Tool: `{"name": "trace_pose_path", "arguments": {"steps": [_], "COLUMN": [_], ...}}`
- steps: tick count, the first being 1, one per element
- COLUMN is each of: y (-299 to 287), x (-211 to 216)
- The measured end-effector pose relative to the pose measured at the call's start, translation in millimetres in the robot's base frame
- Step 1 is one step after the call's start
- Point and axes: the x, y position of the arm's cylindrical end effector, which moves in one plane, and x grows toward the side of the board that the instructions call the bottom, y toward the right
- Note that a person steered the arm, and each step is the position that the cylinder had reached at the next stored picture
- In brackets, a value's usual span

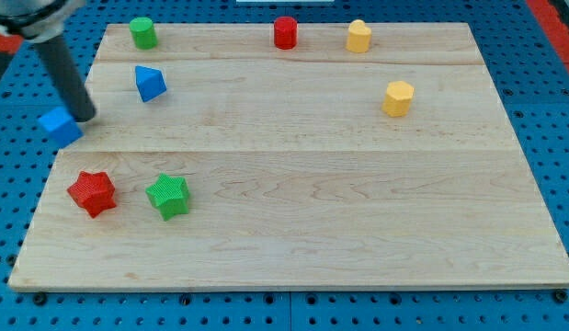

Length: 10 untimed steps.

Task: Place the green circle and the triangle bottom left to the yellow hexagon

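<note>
The green circle (142,32) stands at the board's top left corner. The blue triangle (150,83) lies below it, near the left edge. The yellow hexagon (398,98) sits at the right of the board, in its upper part. My tip (85,117) is at the board's left edge, touching or just beside a blue cube (61,125) that sits at the edge. The tip is left of and a little below the blue triangle.
A red cylinder (285,32) and a yellow cylinder-like block (358,36) stand along the top edge. A red star (92,192) and a green star (168,196) lie at the lower left. The wooden board (293,248) rests on a blue pegboard.
</note>
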Motion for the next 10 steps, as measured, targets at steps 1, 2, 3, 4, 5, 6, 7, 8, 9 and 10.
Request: {"name": "trace_pose_path", "arguments": {"steps": [1,2,3,4,5,6,7,8,9,10], "y": [-1.6,17.7,77.1,118.8,37.9,23.6,16.0,81.3,118.1,120.8], "x": [-3.1,-13.7,-47.8,-57.9,-74.8,-142.3,-188.5,-197.3,-180.6,-134.0]}}
